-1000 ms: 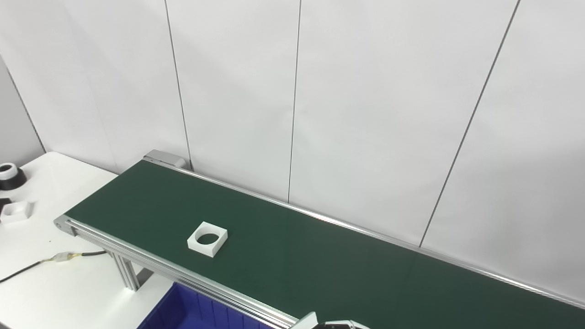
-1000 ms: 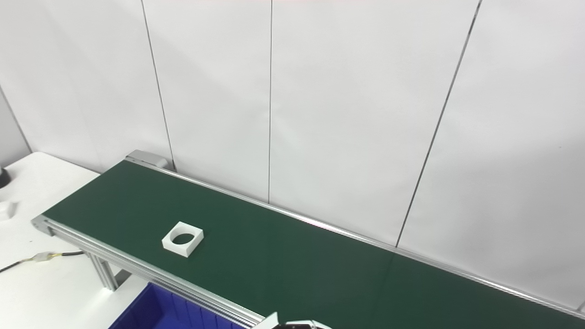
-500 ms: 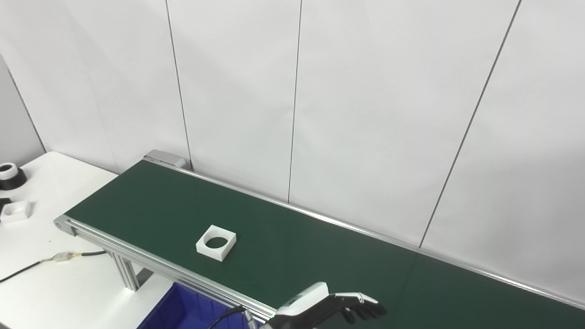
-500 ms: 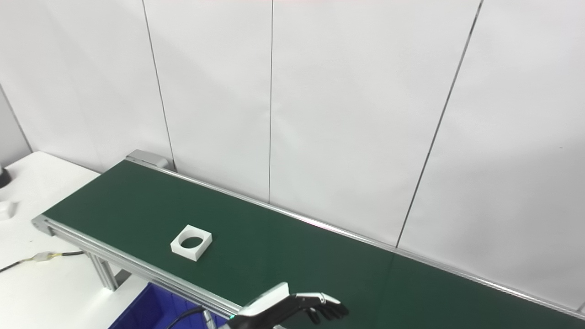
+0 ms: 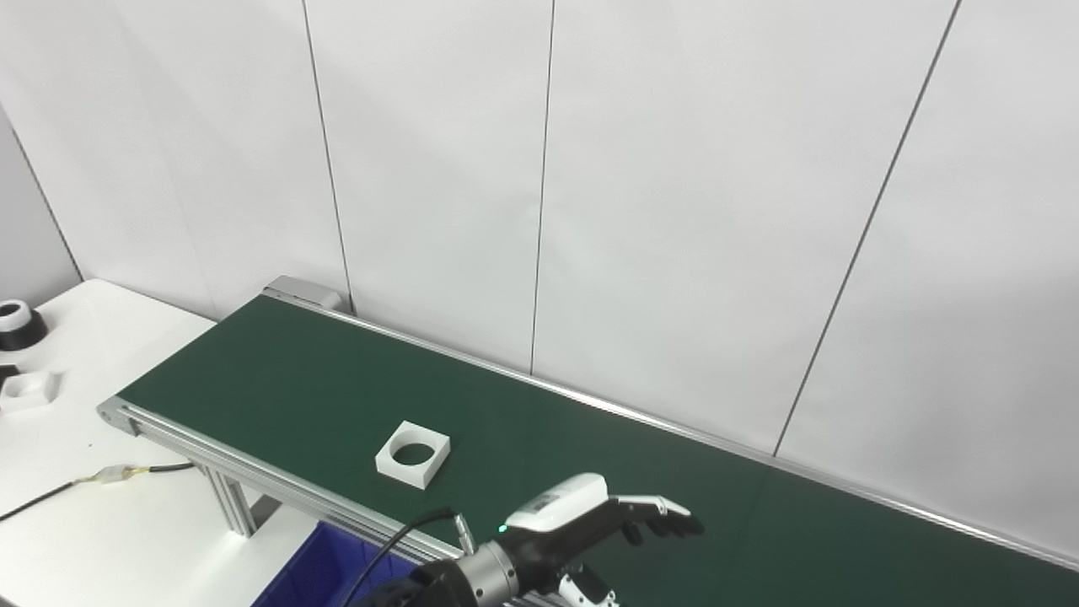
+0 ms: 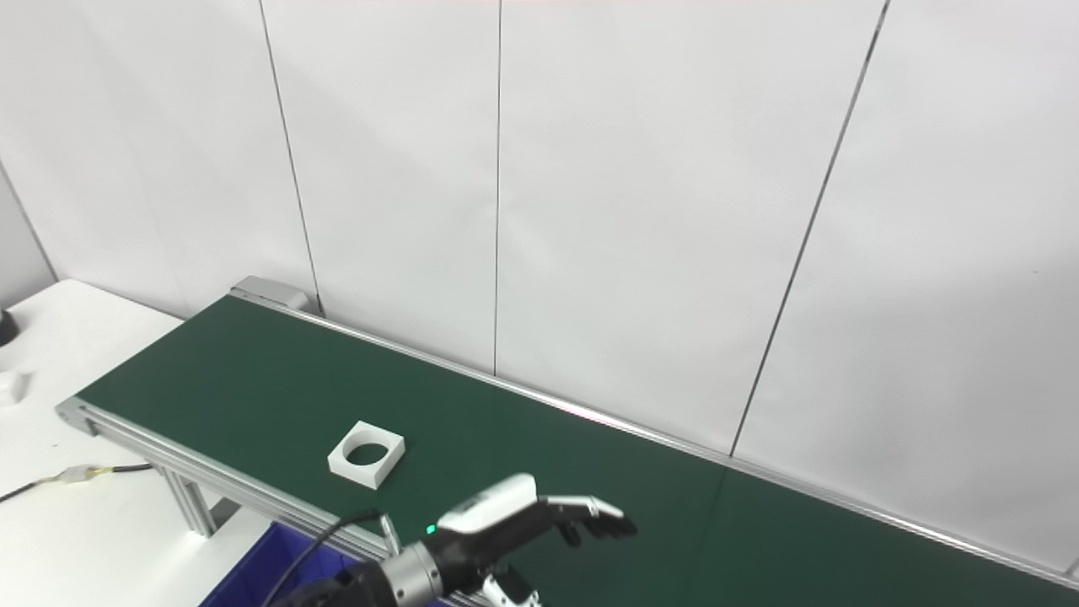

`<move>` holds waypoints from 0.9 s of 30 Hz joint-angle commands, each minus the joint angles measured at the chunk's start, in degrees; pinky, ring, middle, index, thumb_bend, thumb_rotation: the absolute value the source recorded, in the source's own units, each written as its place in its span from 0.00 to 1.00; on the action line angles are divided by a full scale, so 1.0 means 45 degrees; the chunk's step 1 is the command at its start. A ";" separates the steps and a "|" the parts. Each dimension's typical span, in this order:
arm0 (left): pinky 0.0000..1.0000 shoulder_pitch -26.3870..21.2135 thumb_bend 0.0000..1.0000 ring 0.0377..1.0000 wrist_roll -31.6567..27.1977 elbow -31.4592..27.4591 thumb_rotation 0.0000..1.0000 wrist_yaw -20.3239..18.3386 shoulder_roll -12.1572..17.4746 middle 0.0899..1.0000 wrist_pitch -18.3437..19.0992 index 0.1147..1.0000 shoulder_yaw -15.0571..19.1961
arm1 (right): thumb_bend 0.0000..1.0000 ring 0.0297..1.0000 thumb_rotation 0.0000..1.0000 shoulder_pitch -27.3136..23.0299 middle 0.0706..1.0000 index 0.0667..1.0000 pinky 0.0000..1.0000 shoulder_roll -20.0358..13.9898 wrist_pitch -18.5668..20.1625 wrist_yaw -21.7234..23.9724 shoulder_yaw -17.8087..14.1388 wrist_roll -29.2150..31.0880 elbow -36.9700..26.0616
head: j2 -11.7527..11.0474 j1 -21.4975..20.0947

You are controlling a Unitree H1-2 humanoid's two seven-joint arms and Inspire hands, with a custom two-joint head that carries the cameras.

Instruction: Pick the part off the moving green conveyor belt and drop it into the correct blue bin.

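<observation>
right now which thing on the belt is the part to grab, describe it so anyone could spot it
Find the long green belt running along the white wall. Near its left end, close to the front rail, lies the part: a flat white square block with a round hole through its middle, the only loose thing on the belt.

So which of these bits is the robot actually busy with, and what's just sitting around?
Part of the job:
- white square part with a round hole
- green conveyor belt it rides on
- blue bin below the belt's near rail
- left hand, open over the belt

Just lying about:
- black-and-white ring on the white table
- small white piece near it
- cable with connector
</observation>
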 commanded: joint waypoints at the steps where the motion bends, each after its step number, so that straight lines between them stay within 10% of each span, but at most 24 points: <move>1: 0.70 -0.0596 0.81 0.80 -0.0055 -0.0130 0.41 -0.0042 0.0289 0.80 -0.0034 0.78 0.0208 | 0.46 0.70 0.62 -0.0167 0.75 0.84 0.62 0.0099 -0.0731 0.0002 -0.0003 0.0069 -0.0267 | 0.0010 -0.0012; 27: 0.74 -0.2270 0.87 0.81 0.1762 0.2027 0.29 -0.0254 0.1722 0.80 0.0250 0.79 0.0321 | 0.50 0.68 0.64 -0.0155 0.74 0.84 0.60 0.0252 -0.0736 -0.0282 0.0129 -0.0193 -0.0311 | 0.0240 -0.0413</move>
